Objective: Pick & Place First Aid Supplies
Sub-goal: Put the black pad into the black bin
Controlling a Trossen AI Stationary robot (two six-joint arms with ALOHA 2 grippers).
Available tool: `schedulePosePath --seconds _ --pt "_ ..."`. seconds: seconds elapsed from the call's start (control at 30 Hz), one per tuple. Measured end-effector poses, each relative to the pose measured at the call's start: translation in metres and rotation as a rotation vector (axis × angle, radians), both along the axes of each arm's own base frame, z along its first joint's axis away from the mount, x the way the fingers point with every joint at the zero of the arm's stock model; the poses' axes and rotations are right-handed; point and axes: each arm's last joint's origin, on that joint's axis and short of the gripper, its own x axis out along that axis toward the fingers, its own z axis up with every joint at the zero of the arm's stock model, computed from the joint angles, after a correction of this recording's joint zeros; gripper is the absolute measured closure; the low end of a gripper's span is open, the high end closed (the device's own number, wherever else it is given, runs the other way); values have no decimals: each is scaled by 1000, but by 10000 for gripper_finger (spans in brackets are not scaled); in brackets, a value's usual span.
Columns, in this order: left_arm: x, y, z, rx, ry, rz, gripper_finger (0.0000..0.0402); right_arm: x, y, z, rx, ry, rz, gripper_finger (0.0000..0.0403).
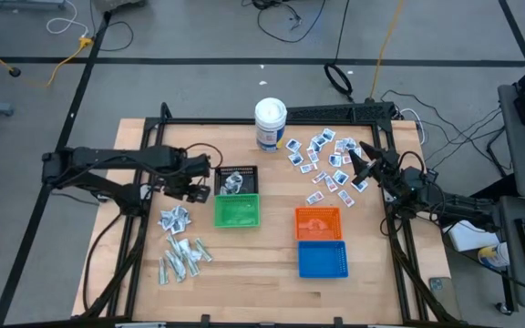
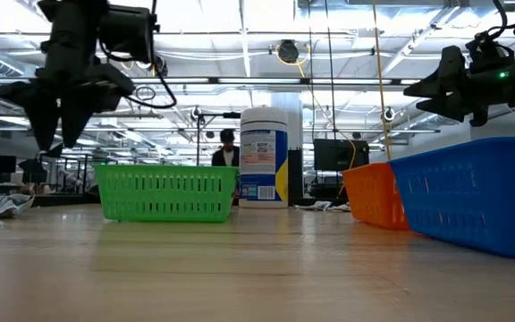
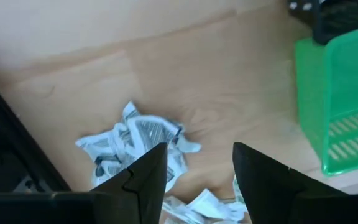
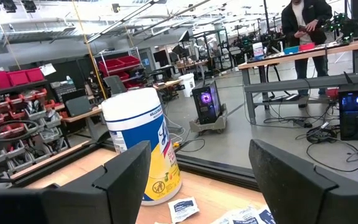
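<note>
Counter (image 1: pixel 262 282): pale wood, smooth, faint sheen. Green basket (image 1: pixel 237 211), orange basket (image 1: pixel 318 221), blue basket (image 1: pixel 322 259): slotted plastic. Canister (image 1: pixel 270 124): glossy white plastic, printed label. Packets (image 3: pixel 135 143): crinkled printed paper. Left pincer (image 3: pixel 197 171): matt black.

One camera looks straight down, one level along the tabletop, both sharing the green plastic basket (image 1: pixel 237 211); wrist cameras sit close.

Wooden table (image 1: pixel 272 282): baskets (image 1: pixel 237 210), packets (image 1: pixel 322 162), canister (image 1: pixel 270 124)
</note>
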Motion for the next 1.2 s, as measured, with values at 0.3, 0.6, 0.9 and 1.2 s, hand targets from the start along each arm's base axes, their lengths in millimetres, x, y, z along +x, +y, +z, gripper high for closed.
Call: schedulePosePath --seconds 0.3,0.6,0.9,1.2 --pt "-19 -8 -19 -12 62 35 231 0 0 0 0 0 0 135" --pt "-22 -12 -41 -33 182 35 203 0 0 0 0 0 0 135" --pt "-17 -17 -59 -96 223 24 187 0 0 0 0 1 0 136" --pt "-15 -19 -65 -109 229 18 226 0 0 0 0 0 0 136"
